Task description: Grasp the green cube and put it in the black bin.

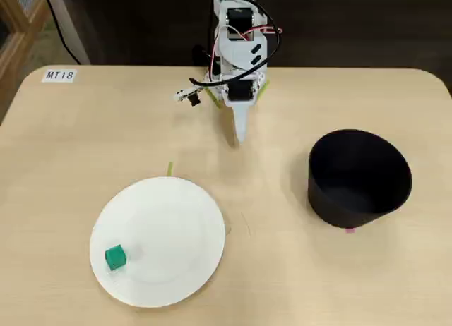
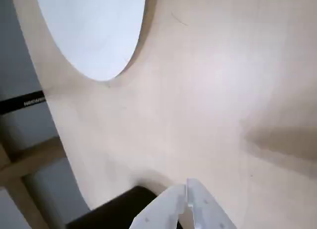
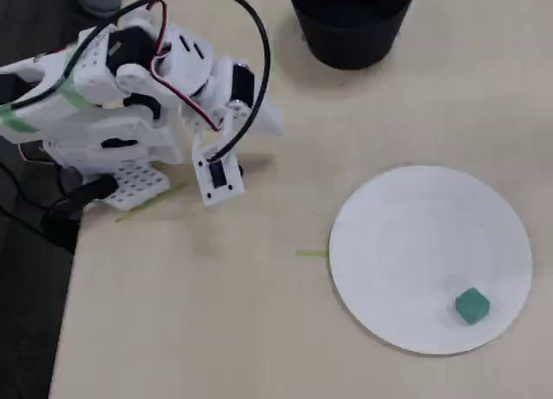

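Observation:
The green cube lies on the near left part of a white plate; in another fixed view the cube sits on the plate's lower right. The black bin stands upright and empty on the right of the table, also seen in a fixed view. My gripper is shut and empty, folded close to the arm's base, far from the cube and the bin. The wrist view shows the closed fingertips, part of the plate and no cube.
A label "MT18" is stuck at the table's back left corner. A thin green strip lies behind the plate. A dark rounded shape sits at the wrist view's bottom edge. Cables loop over the arm.

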You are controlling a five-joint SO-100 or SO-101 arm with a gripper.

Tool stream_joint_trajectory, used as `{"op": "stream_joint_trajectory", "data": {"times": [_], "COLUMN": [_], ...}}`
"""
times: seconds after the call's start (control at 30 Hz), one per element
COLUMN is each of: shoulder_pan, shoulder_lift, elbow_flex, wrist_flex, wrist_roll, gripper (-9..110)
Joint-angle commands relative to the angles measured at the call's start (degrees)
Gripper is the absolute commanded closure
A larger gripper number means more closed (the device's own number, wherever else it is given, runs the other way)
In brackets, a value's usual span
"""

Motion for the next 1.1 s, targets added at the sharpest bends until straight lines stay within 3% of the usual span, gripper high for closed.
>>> {"op": "stream_joint_trajectory", "data": {"times": [0.0, 0.23, 0.33, 0.53, 0.87, 1.07], "shoulder_pan": [0.1, -1.5, -1.7, -4.7, -7.5, -7.4], "shoulder_lift": [0.1, -1.0, -10.5, -49.1, -84.1, -120.8], "elbow_flex": [-0.2, -9.0, -18.6, -55.0, -95.5, -149.2], "wrist_flex": [-0.8, 1.8, 1.6, 11.1, 16.8, 37.1], "wrist_roll": [0.5, 4.0, 4.2, 1.9, 5.0, 3.3], "gripper": [102, 102, 102, 102, 102, 102]}}
